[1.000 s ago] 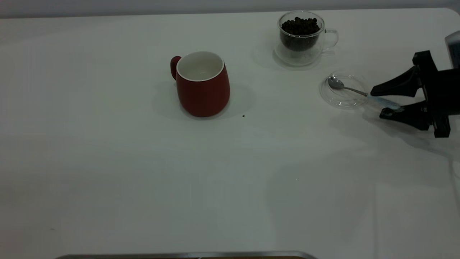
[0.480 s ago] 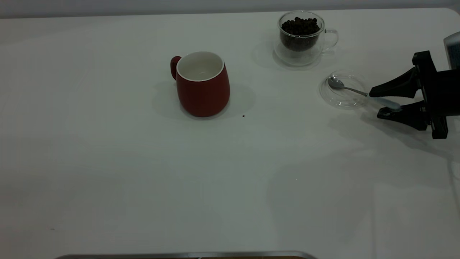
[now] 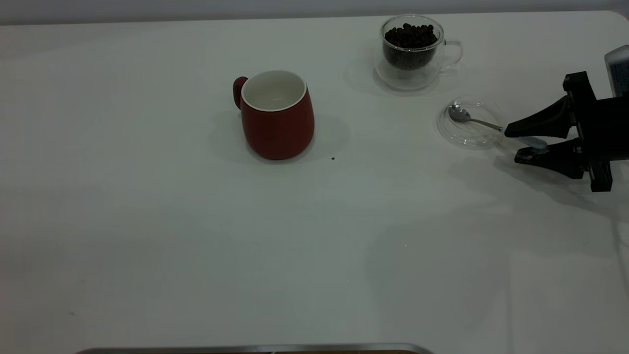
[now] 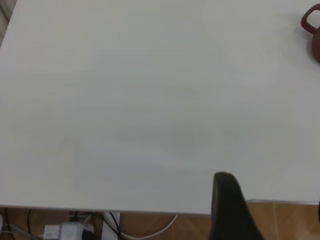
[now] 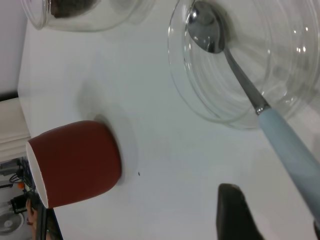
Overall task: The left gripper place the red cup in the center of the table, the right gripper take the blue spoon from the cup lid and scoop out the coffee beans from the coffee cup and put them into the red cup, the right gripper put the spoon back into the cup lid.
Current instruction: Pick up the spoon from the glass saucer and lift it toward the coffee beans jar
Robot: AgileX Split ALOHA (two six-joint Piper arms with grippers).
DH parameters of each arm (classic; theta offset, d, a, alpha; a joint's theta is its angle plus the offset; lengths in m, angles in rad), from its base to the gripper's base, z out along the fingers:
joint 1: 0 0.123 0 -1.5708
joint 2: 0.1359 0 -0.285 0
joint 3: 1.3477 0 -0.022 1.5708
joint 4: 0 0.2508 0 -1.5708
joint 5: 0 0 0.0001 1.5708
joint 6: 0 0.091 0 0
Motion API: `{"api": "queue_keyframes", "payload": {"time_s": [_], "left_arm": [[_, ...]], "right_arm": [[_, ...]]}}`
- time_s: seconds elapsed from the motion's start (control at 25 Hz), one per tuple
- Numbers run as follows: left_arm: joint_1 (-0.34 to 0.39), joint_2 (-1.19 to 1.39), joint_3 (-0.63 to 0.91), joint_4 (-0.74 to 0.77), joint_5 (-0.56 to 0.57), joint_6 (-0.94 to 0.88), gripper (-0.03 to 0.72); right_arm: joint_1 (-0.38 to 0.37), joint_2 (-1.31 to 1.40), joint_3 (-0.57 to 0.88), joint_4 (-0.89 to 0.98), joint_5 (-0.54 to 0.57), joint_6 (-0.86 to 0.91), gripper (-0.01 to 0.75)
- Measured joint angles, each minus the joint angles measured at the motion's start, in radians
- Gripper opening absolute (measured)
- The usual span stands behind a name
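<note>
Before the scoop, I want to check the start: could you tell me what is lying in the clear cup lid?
The blue spoon: its bowl rests in the cup lid, and its handle sticks out between the right gripper fingers.

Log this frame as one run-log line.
phase: spoon pickup | right gripper: open, fingers astride spoon handle | spoon bowl in lid | red cup: mid-table, upright | left gripper: not visible

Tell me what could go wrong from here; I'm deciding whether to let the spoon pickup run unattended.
1. The right pincer straddles the blue spoon near its handle's far end, so the bowl could droop or swing on lifting.
2. The spoon rests in the clear cup lid; a dragging lift may slide or tip that light lid.
3. The coffee cup is heaped with coffee beans, so scooping could scatter more; one dark speck already lies beside the red cup.
</note>
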Motion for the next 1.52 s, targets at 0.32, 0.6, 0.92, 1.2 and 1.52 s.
{"api": "queue_keyframes", "payload": {"time_s": [0.32, 0.6, 0.92, 1.2, 1.52], "left_arm": [[0.000, 0.000, 0.000, 0.000, 0.000, 0.000, 0.482], [0.000, 0.000, 0.000, 0.000, 0.000, -0.001, 0.482], [0.000, 0.000, 0.000, 0.000, 0.000, -0.001, 0.482], [0.000, 0.000, 0.000, 0.000, 0.000, -0.001, 0.482], [0.000, 0.000, 0.000, 0.000, 0.000, -0.001, 0.482]], "right_arm": [[0.000, 0.000, 0.000, -0.002, 0.000, 0.000, 0.270], [0.000, 0.000, 0.000, -0.003, 0.000, 0.000, 0.222], [0.000, 0.000, 0.000, -0.011, 0.000, 0.000, 0.220], [0.000, 0.000, 0.000, -0.015, 0.000, 0.000, 0.215], [0.000, 0.000, 0.000, -0.019, 0.031, 0.000, 0.099]]}}
